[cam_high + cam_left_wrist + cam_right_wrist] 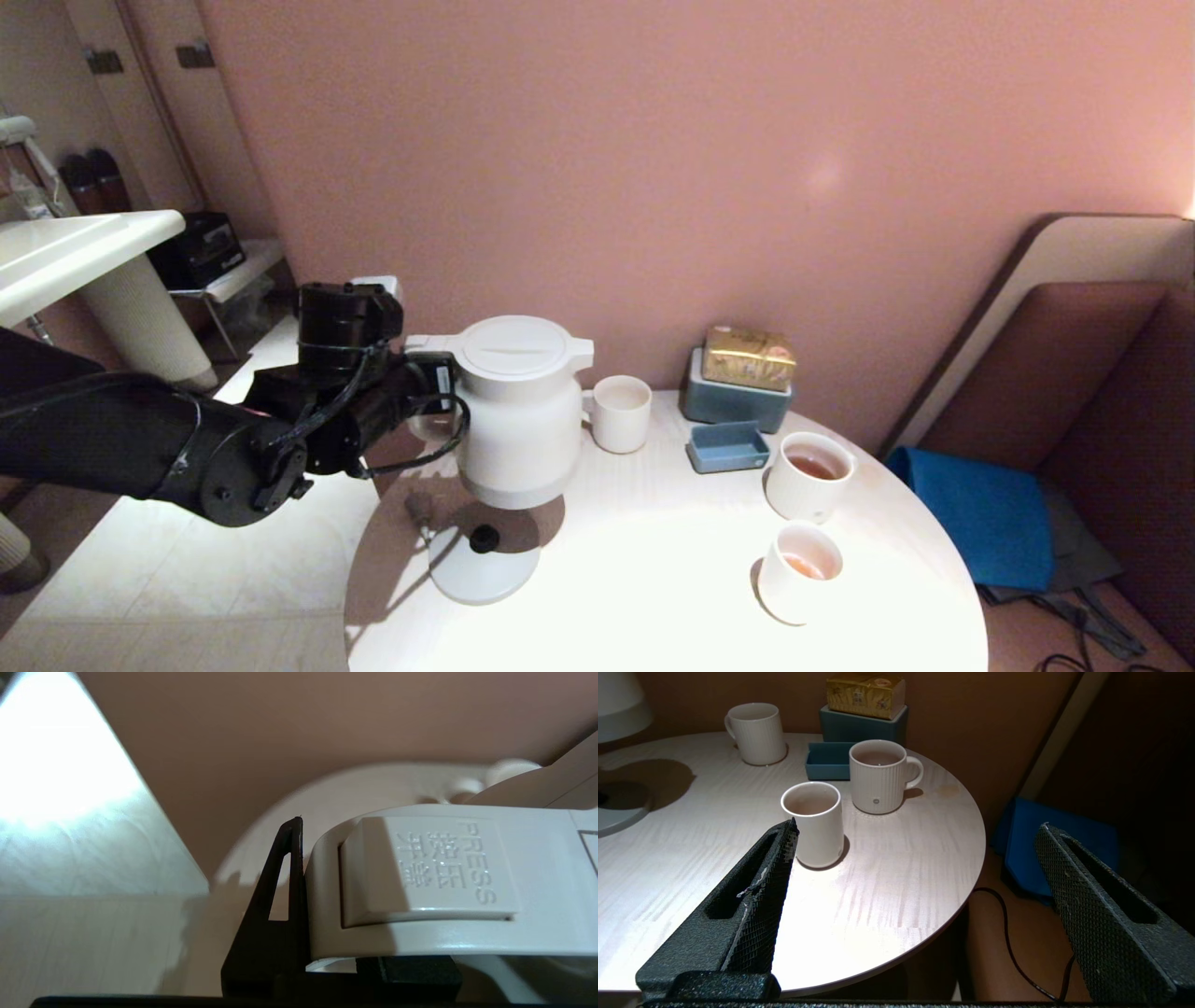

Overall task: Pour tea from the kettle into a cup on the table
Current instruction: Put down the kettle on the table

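Room: pink wall behind round white table (653, 579).
Kettle (519, 420): lifted above its base (484, 565), upright.
Left gripper (327, 952): pinching the kettle's handle.
Handling: probably heavy, rigid; grip the handle firmly.
Cup (800, 571): near edge, some tea (803, 565) inside.
Right gripper (915, 896): spread, idle.

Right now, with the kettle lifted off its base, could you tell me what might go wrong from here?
1. The left pincer grips the kettle only at its handle top, beside the press button; the heavy body could swing or slip.
2. The narrow cup already holds tea, so more could overflow.
3. The mug stands close beside it; the kettle might knock it.
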